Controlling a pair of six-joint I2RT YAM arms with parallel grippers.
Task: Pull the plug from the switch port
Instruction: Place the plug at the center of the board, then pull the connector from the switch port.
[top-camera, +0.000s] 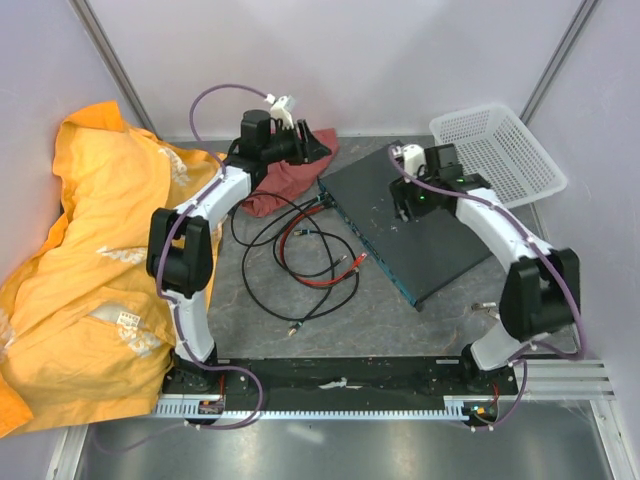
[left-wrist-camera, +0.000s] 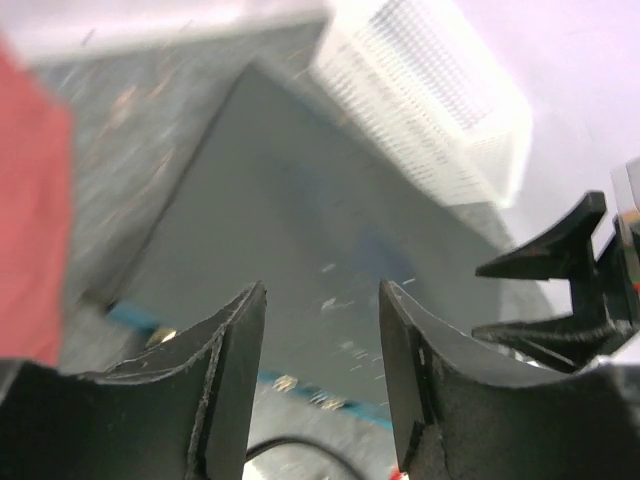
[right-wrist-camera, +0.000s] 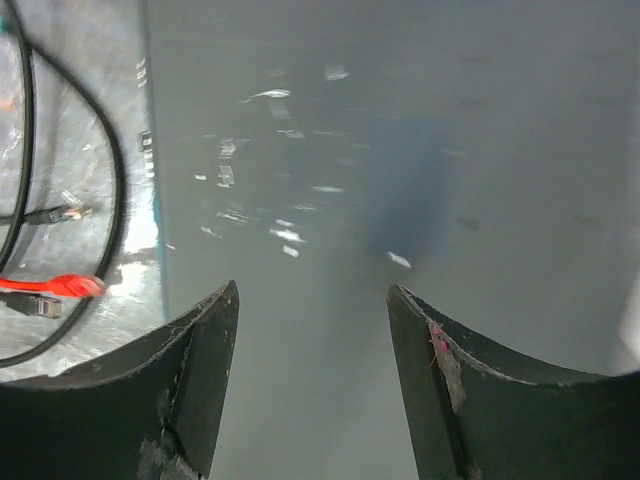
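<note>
1. The switch (top-camera: 365, 210) lies flat, its teal edge facing the loose cables. A black cable (top-camera: 300, 210) runs up to the far end of that edge. The plug itself is too small to make out.
2. The right gripper (right-wrist-camera: 312, 292) hovers directly over the switch's top face, fingers spread and nothing between them. My read is that it is placed to press down and pin the box against a tug.
3. The left gripper (left-wrist-camera: 322, 288) is also spread and empty. It hangs off the switch's far-left corner above the red cloth (top-camera: 285, 190) and looks along the lid, though its view is blurred.
4. I judge the pull has not started. The left gripper needs to drop to the teal edge and close on the plug.
</note>
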